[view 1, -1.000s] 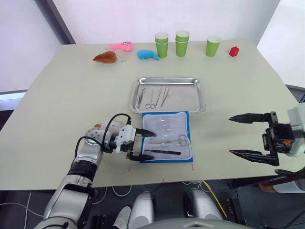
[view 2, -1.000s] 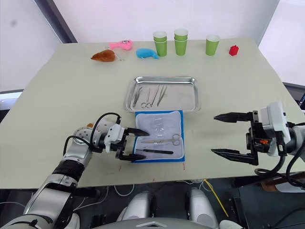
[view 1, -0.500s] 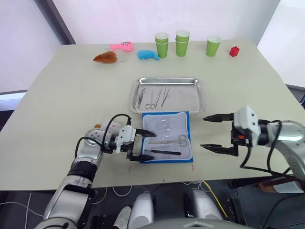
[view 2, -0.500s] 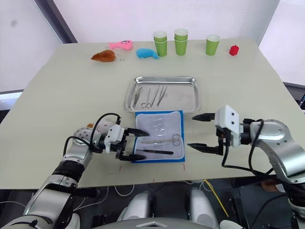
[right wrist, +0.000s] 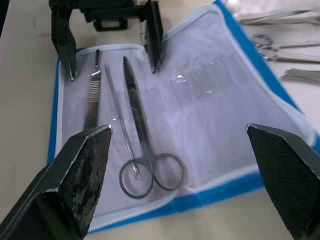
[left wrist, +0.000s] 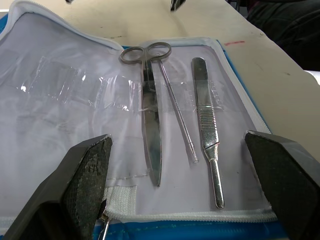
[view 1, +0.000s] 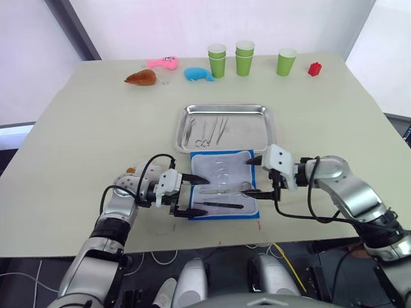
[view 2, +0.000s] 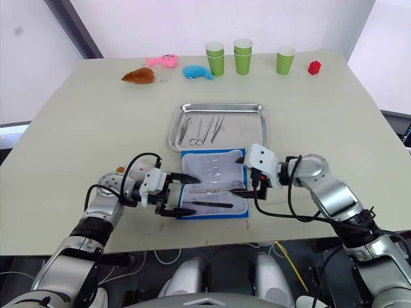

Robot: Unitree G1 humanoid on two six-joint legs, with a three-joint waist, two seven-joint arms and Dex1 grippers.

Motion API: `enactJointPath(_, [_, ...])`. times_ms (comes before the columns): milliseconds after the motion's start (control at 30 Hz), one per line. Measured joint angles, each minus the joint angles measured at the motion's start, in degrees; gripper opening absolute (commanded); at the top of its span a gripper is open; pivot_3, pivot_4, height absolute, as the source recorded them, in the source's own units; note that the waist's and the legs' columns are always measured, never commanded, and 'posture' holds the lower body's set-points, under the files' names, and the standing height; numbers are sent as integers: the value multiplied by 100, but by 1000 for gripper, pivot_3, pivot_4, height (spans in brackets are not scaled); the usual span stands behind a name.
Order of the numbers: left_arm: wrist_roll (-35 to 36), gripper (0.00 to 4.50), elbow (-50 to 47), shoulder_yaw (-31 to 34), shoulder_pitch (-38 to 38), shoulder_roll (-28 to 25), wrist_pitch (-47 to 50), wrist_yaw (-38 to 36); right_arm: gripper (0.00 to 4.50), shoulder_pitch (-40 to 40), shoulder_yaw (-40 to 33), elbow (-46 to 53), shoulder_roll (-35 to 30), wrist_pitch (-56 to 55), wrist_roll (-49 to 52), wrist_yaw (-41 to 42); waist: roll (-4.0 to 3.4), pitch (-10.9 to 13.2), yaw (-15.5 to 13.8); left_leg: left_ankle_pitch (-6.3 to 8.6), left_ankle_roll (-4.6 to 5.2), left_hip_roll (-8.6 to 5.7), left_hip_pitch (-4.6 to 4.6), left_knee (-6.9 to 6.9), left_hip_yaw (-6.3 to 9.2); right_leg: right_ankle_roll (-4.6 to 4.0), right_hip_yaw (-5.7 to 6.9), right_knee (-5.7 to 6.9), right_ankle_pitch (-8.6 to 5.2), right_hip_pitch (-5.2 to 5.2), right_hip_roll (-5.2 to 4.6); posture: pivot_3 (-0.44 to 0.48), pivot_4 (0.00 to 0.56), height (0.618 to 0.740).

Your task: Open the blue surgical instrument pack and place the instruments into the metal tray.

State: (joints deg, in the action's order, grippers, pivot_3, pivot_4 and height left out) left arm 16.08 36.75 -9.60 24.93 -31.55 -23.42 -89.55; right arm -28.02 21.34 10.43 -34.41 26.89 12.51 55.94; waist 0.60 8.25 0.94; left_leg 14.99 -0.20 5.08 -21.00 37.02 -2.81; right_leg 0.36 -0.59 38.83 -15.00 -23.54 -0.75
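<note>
Pack [view 1: 225,183] lies open on the table [view 1: 90,128] just in front of the tray [view 1: 226,127], scissors [right wrist: 142,145] and a scalpel [left wrist: 207,145] still on its lining. Left gripper [view 1: 192,196] and right gripper [view 1: 253,175] flank it, both spread wide, holding nothing.

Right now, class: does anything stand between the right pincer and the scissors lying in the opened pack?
Nothing visible does. The right pincer, open, straddles the scissors on the pack's lining; the gap between them is bare.
</note>
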Motion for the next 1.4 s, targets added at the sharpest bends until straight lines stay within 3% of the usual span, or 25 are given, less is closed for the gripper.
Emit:
enactJointPath(633, [18,4458,104,6,64,151,45,-15,4500,-343,428,-759,539,178,-798,34,-9,-6,-19,0,0,-21,-10,2,1,4,-34,-2,-1,-1,-2,0,150,740])
enactJointPath(767, [18,4500,94,6,51,156,45,-15,3251,-390,535,-764,515,169,-950,111,-15,-10,-19,0,0,-24,-12,2,2,5,-35,-4,-1,-1,-3,0,150,740])
enactJointPath(833, [19,4500,79,7,34,151,46,-14,2108,-391,618,-738,505,140,-999,199,-19,-15,-15,0,0,-24,-12,2,2,6,-35,-5,-2,-1,-2,0,150,740])
enactJointPath(867, [19,4500,75,7,29,150,46,-14,1991,-390,659,-717,493,131,-1009,233,-19,-16,-15,0,0,-24,-12,2,2,7,-36,-5,-2,-1,-2,0,150,740])
enactJointPath(900, [18,4500,70,7,23,148,46,-14,1140,-384,713,-676,481,128,-1023,287,-20,-17,-11,0,0,-24,-11,2,2,12,-36,-5,-5,-1,-2,0,150,740])
enactJointPath(933, [18,4500,70,7,22,148,46,-13,984,-378,724,-666,480,131,-1024,309,-19,-18,-9,0,0,-24,-11,2,2,16,-36,-5,-7,0,-2,0,150,740])
enactJointPath(1267, [-5,4500,95,7,38,188,50,-13,984,-371,812,-518,424,197,-1190,379,-26,-28,-16,1,1,-26,-12,1,4,19,-36,-9,-9,0,-4,0,150,740])
enactJointPath(1367, [-12,4500,105,7,45,199,50,-14,105,-376,831,-461,417,317,-1198,463,-26,-31,-19,1,1,-28,-12,1,4,19,-36,-9,-9,1,-5,0,150,740])
enactJointPath(1400, [-14,4500,109,7,46,199,50,-14,47,-376,846,-429,401,342,-1198,492,-26,-32,-19,1,1,-28,-12,1,4,19,-36,-10,-9,1,-5,0,150,740])
